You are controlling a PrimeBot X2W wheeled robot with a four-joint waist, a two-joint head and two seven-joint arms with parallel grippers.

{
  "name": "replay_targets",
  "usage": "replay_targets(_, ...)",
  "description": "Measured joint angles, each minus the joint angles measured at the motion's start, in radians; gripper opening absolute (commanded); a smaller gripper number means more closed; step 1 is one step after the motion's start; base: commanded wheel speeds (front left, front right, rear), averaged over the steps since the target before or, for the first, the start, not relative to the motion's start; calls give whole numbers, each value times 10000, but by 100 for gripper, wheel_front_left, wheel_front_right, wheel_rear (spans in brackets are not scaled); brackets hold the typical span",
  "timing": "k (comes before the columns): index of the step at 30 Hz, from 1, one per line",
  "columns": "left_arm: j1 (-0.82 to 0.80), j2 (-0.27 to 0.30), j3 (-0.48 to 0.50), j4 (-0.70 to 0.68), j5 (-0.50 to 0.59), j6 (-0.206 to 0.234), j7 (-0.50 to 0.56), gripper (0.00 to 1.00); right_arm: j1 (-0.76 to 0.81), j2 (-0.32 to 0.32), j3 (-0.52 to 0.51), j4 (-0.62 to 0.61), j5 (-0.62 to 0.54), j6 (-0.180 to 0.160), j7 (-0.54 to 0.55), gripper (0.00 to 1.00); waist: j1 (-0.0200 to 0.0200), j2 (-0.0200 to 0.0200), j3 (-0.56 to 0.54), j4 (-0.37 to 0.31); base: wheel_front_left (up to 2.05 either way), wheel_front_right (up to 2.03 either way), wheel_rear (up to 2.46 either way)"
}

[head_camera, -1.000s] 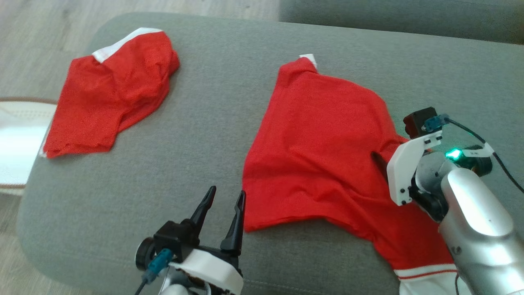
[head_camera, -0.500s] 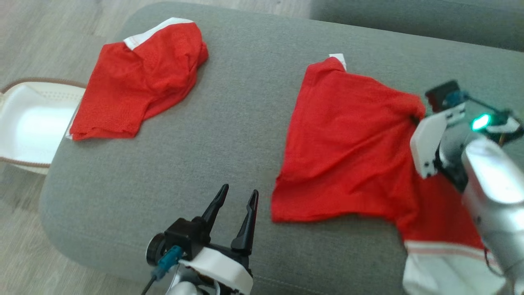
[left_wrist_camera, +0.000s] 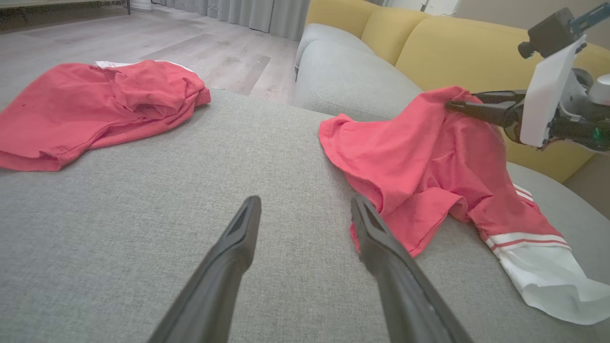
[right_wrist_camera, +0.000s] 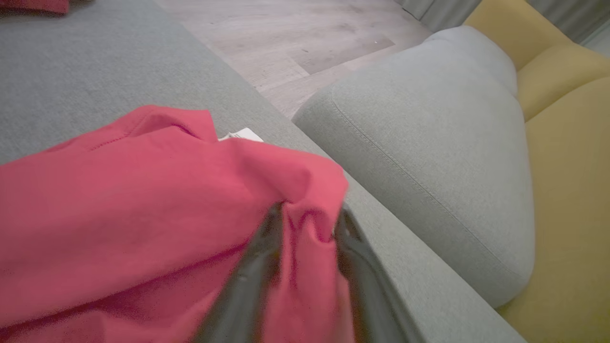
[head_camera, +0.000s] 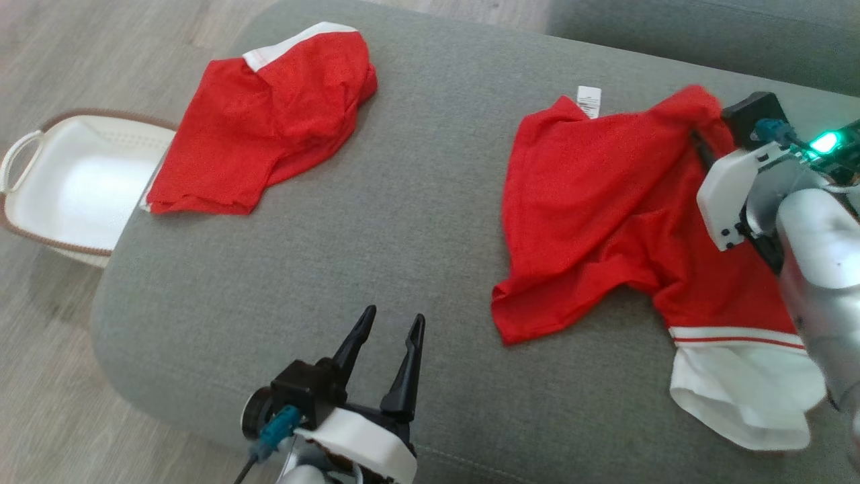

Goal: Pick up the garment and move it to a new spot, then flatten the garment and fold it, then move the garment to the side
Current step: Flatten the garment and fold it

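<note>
1. Head view: the garment (head_camera: 591, 202) lies on the right part of the grey cushion (head_camera: 416, 202). Its long axis runs from the label end on the far side down to the white hem near the robot. The right gripper (head_camera: 702, 144) is at the far right edge, where a peak of red cloth is raised off the cushion. The left gripper (head_camera: 392, 323) hovers low in the middle, spread wide and empty. The garment's loose near-left corner lies to its right and slightly ahead
2. Left wrist view: the left gripper's two fingers point across bare cushion with nothing between them. The garment's near corner sits just beside the right-hand finger. Beyond it, the cloth climbs to the right gripper's tips, which pinch its top
3. Right wrist view: the fingers (right_wrist_camera: 257, 267) stand partly closed with a bunched fold of red cloth between them, the rest trailing off to the left. I judge the right arm is the one carrying, with the left nearer the free corner
</note>
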Motion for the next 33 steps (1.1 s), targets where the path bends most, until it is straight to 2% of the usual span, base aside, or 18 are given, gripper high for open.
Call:
replay_targets(6,74,2,207,-67,-54,84,0,100,11,665,-1285,238,-314,0,-790,100,0,0,-130,-531,0,0,0)
replay_targets(11,125,6,604,-94,104,84,0,100,327,1018,-2972,-389,-525,0,-1802,100,0,0,-327,-1229,0,0,0)
replay_targets(15,489,2,1057,-109,267,82,0,100,1766,1417,-4337,-1358,-965,0,-2391,100,0,0,-536,-1877,0,0,0)
replay_targets(21,873,4,1582,-107,539,-27,0,100,4751,2125,-5933,-3363,-1616,0,-2623,100,0,0,-847,-2788,0,0,0)
replay_targets(28,1473,6,2395,-109,941,-270,0,100,7531,2692,-6293,-6040,-1918,0,-2932,100,0,0,-1312,-3536,0,0,0)
replay_targets(33,1556,12,2809,-111,1221,-456,0,100,8966,2790,-6080,-7231,-1246,0,-2968,100,-1,0,-1534,-3669,0,0,0)
